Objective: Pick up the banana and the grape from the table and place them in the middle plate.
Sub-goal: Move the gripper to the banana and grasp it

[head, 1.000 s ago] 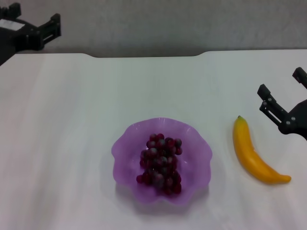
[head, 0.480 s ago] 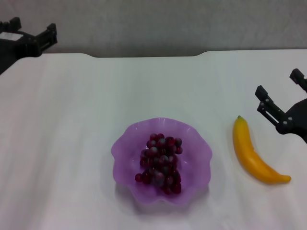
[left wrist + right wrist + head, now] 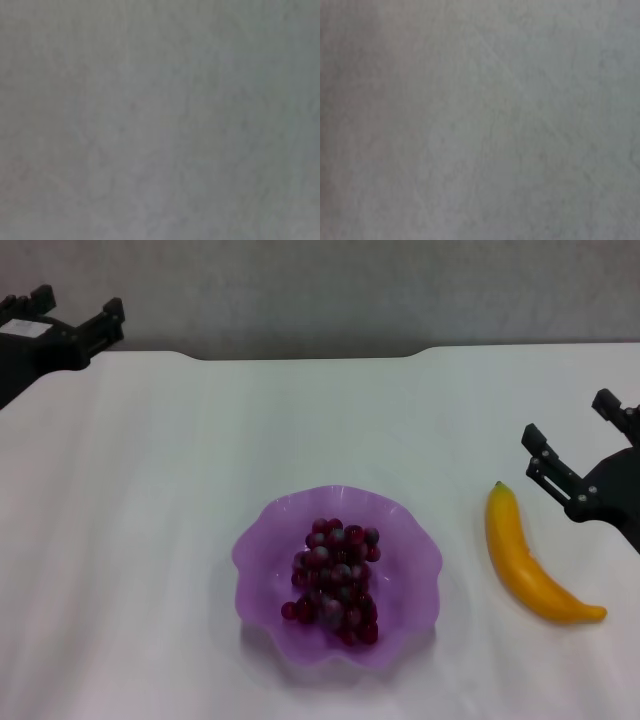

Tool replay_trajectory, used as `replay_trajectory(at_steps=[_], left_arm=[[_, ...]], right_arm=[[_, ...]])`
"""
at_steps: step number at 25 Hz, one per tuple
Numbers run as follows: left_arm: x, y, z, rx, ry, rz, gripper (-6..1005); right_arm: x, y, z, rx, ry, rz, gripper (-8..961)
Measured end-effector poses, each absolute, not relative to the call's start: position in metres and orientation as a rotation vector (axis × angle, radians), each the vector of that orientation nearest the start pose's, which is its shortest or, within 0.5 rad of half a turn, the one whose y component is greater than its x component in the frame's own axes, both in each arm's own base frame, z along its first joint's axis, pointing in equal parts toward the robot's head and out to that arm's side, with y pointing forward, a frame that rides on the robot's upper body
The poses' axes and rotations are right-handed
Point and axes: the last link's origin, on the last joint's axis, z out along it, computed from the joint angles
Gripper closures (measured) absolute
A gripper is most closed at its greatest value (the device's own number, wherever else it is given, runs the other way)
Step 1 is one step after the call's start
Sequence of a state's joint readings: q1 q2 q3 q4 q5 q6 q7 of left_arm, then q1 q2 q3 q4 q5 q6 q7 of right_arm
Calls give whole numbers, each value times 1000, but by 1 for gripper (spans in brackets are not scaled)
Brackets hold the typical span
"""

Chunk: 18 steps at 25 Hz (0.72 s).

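The bunch of dark red-purple grapes lies inside the purple scalloped middle plate at the centre front of the white table. The yellow-orange banana lies on the table to the right of the plate, its green tip pointing away from me. My right gripper is open and empty, hovering just behind and to the right of the banana's tip. My left gripper is open and empty at the far left rear edge of the table. Both wrist views show only a plain grey surface.
The table's rear edge has a notch at the middle, with a grey wall behind it.
My right gripper has crept left toward the banana's tip. My left gripper has shifted slightly at the rear left corner. The grapes, the plate and the banana have not moved.
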<state>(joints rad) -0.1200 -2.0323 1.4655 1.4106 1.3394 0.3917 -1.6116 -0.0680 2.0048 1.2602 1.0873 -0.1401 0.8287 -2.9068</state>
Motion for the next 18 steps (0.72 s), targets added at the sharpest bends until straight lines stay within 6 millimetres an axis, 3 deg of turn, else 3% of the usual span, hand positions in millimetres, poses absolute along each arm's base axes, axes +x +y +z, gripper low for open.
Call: replay_trajectory(at_steps=[5, 18], left_arm=[[-227, 369, 91, -1824, -501, -778, 155], [-254, 358, 79, -1802, -467, -814, 169]], right_arm=[[251, 286, 8, -1845, 227, 761, 118], [240, 298, 7, -1862, 305, 663, 118]])
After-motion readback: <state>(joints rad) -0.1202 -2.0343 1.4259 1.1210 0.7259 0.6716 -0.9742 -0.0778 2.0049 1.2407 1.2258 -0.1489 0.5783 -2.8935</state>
